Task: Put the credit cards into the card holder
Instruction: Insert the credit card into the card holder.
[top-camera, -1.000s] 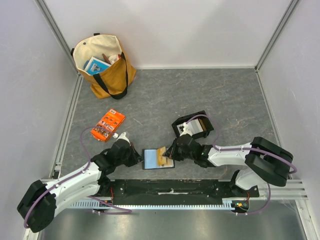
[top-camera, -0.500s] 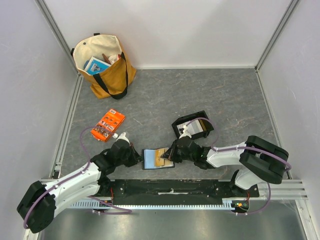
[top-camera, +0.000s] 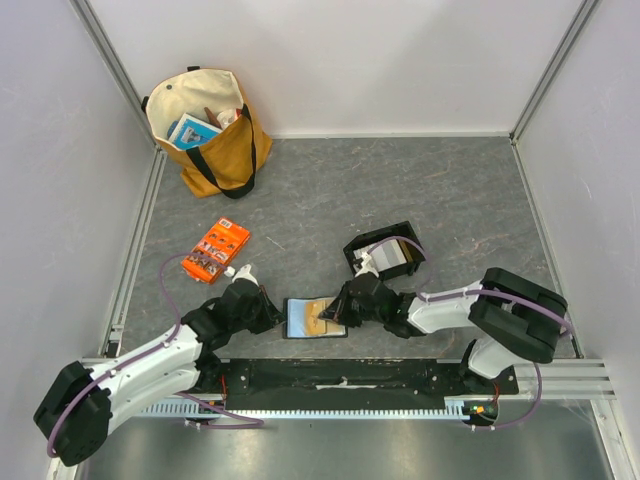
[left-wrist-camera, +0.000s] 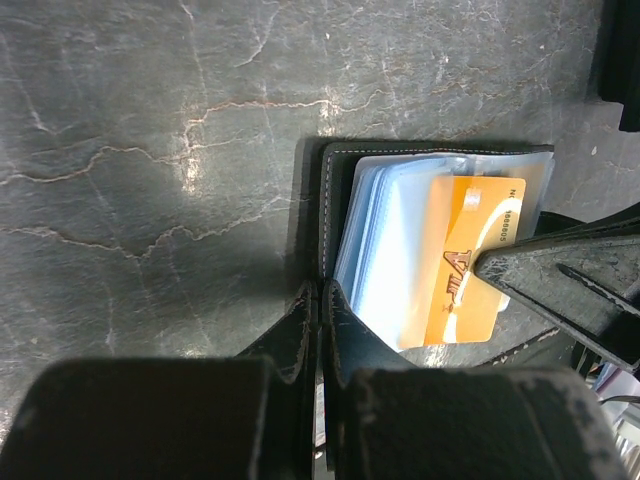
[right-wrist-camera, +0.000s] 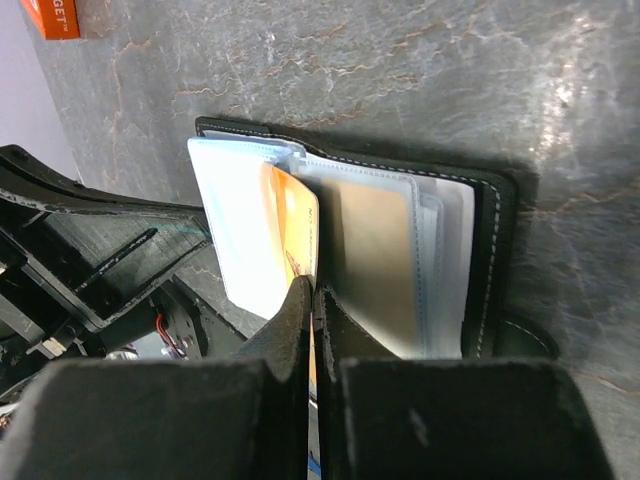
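Two claws meet at the open card holder (left-wrist-camera: 326, 190), lying at the near side of the worktop (top-camera: 450, 190). The left claw (left-wrist-camera: 320, 296) is clenched on its black cover. The right claw (right-wrist-camera: 312, 291) pinches an orange credit card (left-wrist-camera: 468, 258) partly inside a sleeve. Farther right, a black tray (top-camera: 351, 255) holds more cards (top-camera: 394, 257).

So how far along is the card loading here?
Partway. One tan card looks already sleeved in the card holder. The right gripper holds an orange card part-inserted while the left gripper pinches the holder's cover. More cards wait in the black tray.
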